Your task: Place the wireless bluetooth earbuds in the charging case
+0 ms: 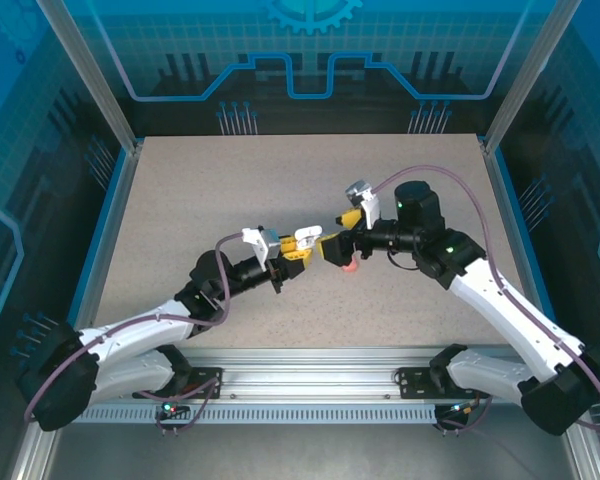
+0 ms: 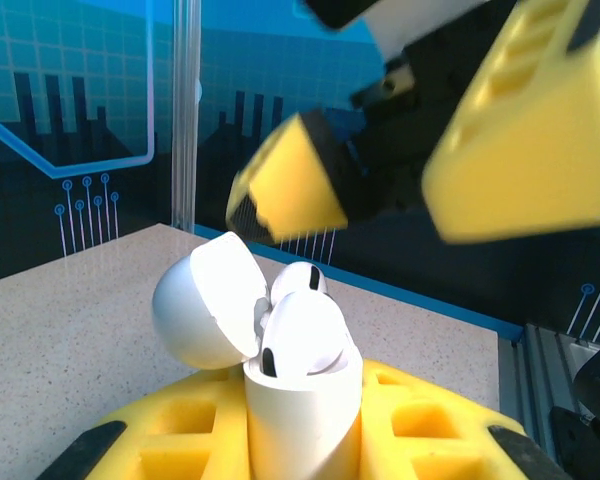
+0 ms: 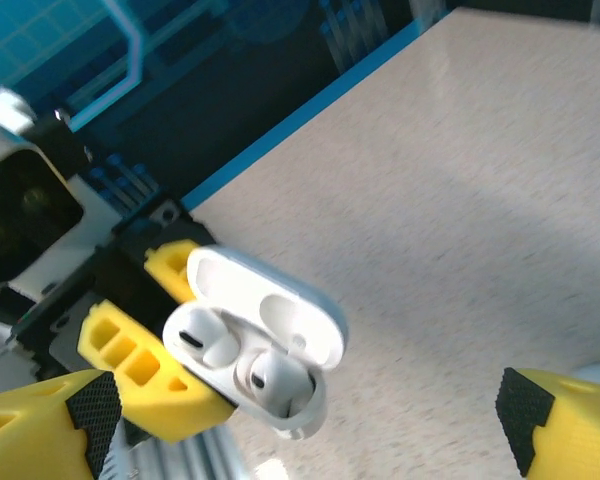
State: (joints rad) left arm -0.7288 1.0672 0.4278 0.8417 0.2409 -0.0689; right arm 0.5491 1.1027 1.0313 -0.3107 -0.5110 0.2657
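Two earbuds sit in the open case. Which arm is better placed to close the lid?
Probably right. The right gripper is open, free and close to the lid. The left gripper is shut on the charging case.

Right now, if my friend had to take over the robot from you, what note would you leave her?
Left gripper: fingers shut on the white charging case, holding it up above the table.
Right gripper: fingers wide open and empty, right next to the case.
Earbuds: two white earbuds sit in the case's slots. The lid is flipped open.
Done: both of these buds are in.
Left: the lid is not yet closed. A small pink thing shows under the right gripper in the top view; I cannot tell what it is.
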